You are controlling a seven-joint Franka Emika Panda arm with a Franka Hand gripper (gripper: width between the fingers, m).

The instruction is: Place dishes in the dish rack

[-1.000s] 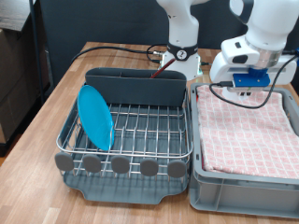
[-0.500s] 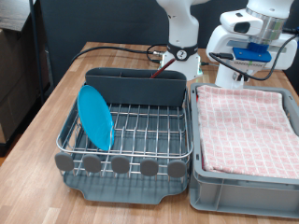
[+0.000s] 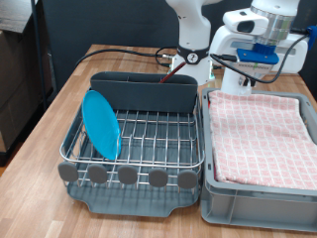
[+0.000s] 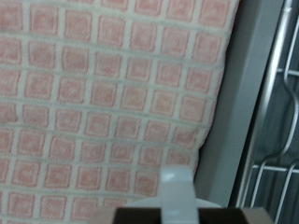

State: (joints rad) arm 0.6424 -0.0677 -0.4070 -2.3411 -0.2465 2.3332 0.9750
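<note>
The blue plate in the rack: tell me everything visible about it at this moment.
The blue plate is round, light blue and smooth, plastic by its look. It stands on edge, leaning slightly, among the wires at the exterior view's left end of the dish rack, in front of the grey utensil bin. Only the rack's wires touch it. The gripper is far off, above the red-checked cloth in the grey crate, and holds a white cup.
</note>
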